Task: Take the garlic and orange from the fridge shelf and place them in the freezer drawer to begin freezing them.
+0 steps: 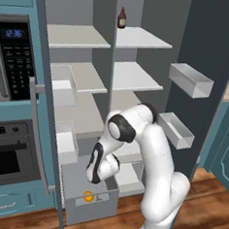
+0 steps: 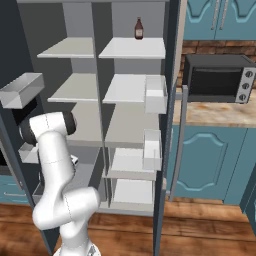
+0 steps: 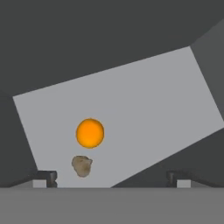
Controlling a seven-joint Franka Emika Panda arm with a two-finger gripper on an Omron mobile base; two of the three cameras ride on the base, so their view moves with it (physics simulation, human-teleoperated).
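With its jaws spread wide, the end effector [image 3: 112, 177] hovers above the freezer drawer [image 3: 144, 100].
Orange [image 3: 90, 133] rests inside; garlic [image 3: 82, 166] lies just beside it at 6 o'clock.

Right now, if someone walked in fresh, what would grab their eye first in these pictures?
Probably the bright orange lying on the grey floor of the pulled-out freezer drawer, with a lumpy tan garlic apart from it but close by. Above them hangs the open claw, holding nothing. Next, the tall open fridge, its shelves nearly bare except for a dark brown bottle standing on the top fridge shelf.
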